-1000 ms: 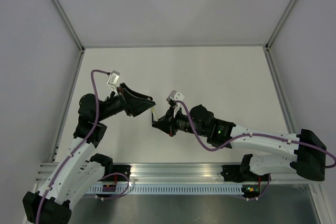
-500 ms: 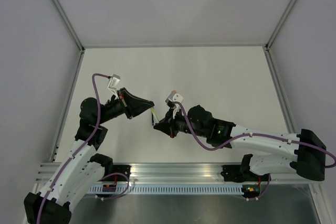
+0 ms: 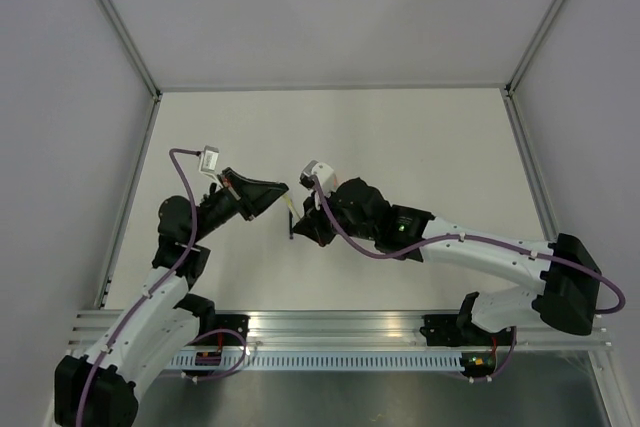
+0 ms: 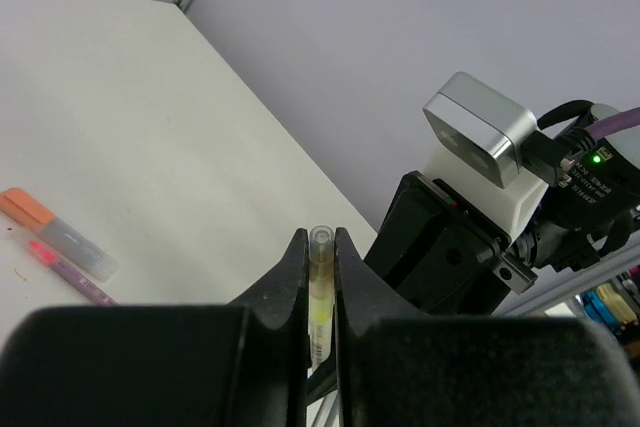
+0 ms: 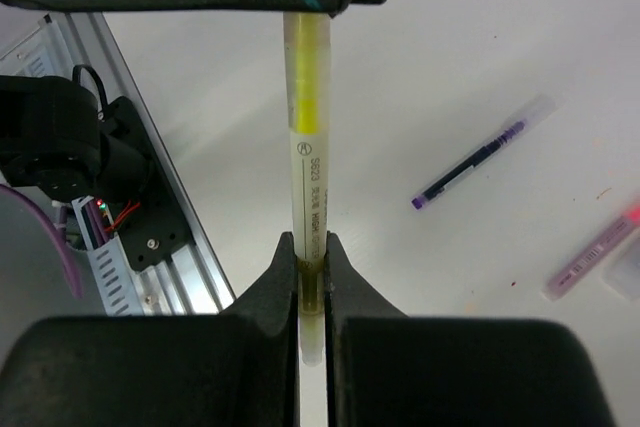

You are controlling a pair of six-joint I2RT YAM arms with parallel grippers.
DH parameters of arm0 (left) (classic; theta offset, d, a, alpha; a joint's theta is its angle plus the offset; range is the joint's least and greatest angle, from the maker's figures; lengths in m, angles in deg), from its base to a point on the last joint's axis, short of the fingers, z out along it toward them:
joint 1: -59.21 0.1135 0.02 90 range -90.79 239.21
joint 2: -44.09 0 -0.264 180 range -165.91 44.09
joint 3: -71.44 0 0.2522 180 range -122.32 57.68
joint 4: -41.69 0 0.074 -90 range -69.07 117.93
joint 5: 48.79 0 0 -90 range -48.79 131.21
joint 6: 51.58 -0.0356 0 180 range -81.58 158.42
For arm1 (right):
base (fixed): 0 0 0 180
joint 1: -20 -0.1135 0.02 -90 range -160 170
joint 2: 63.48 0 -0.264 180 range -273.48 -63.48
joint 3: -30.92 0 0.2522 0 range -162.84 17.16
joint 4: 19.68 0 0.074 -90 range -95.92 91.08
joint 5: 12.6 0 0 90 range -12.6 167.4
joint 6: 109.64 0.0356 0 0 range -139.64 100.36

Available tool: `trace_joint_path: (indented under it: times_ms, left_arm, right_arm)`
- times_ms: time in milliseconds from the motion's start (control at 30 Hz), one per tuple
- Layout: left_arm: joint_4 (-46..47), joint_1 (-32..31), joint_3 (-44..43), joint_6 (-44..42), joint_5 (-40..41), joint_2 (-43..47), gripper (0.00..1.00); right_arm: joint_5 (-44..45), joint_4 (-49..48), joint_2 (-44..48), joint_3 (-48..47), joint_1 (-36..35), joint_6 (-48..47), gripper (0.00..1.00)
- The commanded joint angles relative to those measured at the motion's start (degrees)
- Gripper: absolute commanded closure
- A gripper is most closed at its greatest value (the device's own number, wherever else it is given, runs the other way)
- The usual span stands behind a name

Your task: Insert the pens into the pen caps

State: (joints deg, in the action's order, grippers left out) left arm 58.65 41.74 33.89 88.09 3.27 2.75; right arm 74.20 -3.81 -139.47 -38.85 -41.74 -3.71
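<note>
Nearest, at 6 o'clock in the overhead view, the rail (image 3: 340,325) carries both arm bases. From there the arms reach inward and meet a little toward 9 o'clock of the middle of the table (image 3: 430,147).

The right gripper (image 5: 311,247) has its fingers pressed together on the lower barrel of the yellow pen (image 5: 308,172). The pen is off the table, held in the air between the two arms, and runs roughly from 6 to 12 o'clock in the right wrist view. The left gripper (image 4: 320,239) is clamped on the pen's other end, where a wider, brighter sleeve (image 5: 305,77) covers the barrel; I take that sleeve for the cap. With one end each, the arms can push along the pen's own line, so the parts should slide together without bending. Judging by the overlap the cap looks on, though whether it is fully home cannot be told.

Farther out, other pieces lie flat on the table. A purple-tipped pen (image 5: 470,169) sits at about 3 o'clock of the held one in the right wrist view. At 8 o'clock in the left wrist view, an orange-ended piece (image 4: 55,235) lies just beside a pink-tipped pen (image 4: 65,272). These look like the work left.
</note>
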Motion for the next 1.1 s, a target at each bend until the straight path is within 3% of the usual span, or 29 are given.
trace_joint_path:
  times_ms: [0, 300, 467, 600, 700, 767, 867, 1067]
  left_arm:
    - [-1.63, -2.12, 3.4, 2.89, -8.38, -1.63, 0.98]
    - [-0.49, -2.56, 4.54, 1.84, -7.07, -5.06, 0.98]
    - [-3.56, -2.48, -0.46, -0.8, -6.98, -7.35, 0.98]
    - [-9.18, -2.3, -8.1, -1.94, -6.54, -9.72, 0.48]
    - [-15.76, -2.3, -14.16, -3.26, -4.79, -10.25, 0.39]
    - [-20.86, -2.3, -17.25, -5.27, -3.2, -9.11, 0.03]
    - [-27.61, -2.3, -18.48, -8.09, 1.53, -7.18, 0.0]
    - [-34.49, -2.3, -12.08, -11.08, 16.03, -2.43, 0.0]
  right_arm:
    - [4.43, -12.74, -1.79, -8.06, 3.81, -1.07, 1.0]
    - [-0.48, -15.47, -5.22, -12.19, 8.82, -2.82, 1.0]
    - [-9.68, -12.48, -9.26, -11.5, 9.18, -1.25, 1.0]
    - [-9.81, -14.24, -9.62, -2.82, 9.26, 0.95, 1.0]
    - [-5.87, -12.75, -7.69, 0.72, 10.05, 2.88, 1.0]
    - [-3.4, -11.69, -6.11, 4.4, 11.19, 4.2, 1.0]
    - [-0.06, -9.6, -7.67, 7.14, 11.9, 7.62, 1.0]
    - [8.38, -0.29, -21.27, -1.37, 11.9, 16.14, 1.0]
